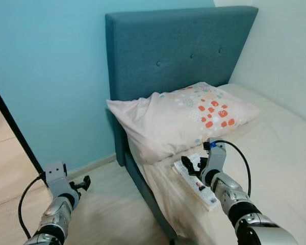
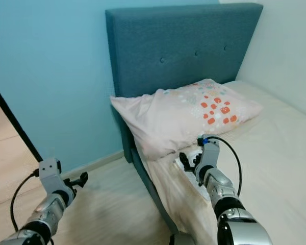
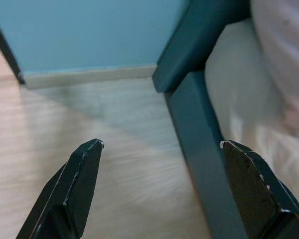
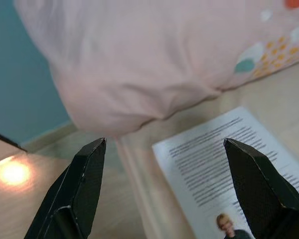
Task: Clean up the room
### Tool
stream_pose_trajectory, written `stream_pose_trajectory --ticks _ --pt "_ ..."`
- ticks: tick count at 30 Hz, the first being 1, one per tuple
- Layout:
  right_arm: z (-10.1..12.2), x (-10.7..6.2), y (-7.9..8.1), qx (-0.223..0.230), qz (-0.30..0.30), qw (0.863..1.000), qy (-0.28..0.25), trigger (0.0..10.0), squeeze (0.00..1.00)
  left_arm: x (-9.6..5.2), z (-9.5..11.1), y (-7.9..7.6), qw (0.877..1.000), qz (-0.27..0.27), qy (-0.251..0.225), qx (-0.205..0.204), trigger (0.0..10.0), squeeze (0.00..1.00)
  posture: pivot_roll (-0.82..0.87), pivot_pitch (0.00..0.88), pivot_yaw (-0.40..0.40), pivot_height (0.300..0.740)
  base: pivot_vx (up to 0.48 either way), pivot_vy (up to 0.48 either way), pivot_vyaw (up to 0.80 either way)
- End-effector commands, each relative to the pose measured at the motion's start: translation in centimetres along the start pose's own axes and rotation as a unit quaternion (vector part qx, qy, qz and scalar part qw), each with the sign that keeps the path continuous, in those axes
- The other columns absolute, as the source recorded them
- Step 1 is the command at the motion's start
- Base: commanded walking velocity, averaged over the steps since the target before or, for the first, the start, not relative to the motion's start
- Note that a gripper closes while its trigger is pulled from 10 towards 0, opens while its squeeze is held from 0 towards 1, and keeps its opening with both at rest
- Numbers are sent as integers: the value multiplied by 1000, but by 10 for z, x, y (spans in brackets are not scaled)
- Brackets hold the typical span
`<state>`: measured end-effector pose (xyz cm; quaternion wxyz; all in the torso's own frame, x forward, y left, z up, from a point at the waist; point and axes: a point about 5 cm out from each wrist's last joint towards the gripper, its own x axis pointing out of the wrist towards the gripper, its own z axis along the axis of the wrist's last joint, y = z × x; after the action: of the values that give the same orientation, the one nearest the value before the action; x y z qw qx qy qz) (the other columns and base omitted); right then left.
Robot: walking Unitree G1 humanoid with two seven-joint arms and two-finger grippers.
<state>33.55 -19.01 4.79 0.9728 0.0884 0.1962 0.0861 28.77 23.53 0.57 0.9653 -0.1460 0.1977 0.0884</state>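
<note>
Your two head views look forward and down at the bed [image 1: 275,153] and headboard [image 1: 178,46], sharing the pillow [image 1: 183,117] at centre frame. Your left wrist camera looks low along the floor [image 3: 89,124] beside the bed frame [image 3: 199,134]. Your right wrist camera sits close over the book [image 4: 224,164].

The wall [image 1: 51,76] behind the bed is light turquoise blue, and the side wall [image 1: 285,46] is pale white-grey. The headboard [image 1: 178,46] is dark teal fabric with small buttons of the same colour, and the bed frame [image 3: 199,149] is the same dark teal. The pillow [image 1: 178,117] is pale pink, with a pattern of orange-red rounded spots and small dots in yellow, teal and white. The sheet [image 1: 280,153] is cream. The book [image 4: 224,169] shows a white cover with black lines of text. The floor [image 1: 102,204] is light beige wood. The fingers [image 3: 74,184] of the robot are black, its arms silver.
</note>
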Motion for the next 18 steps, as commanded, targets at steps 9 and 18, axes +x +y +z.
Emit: stream_pose_trajectory --ticks 9,18 --pt "-69 -23 -7 -27 -28 992 118 10000 0 -19 -48 13 994 35 97 23 10000 0 -23 0 -66 683 0 0 0" --pt "-112 -45 -15 -42 -63 977 201 10000 0 -30 -67 21 988 46 138 41 10000 0 -17 0 -68 708 -279 0 0"
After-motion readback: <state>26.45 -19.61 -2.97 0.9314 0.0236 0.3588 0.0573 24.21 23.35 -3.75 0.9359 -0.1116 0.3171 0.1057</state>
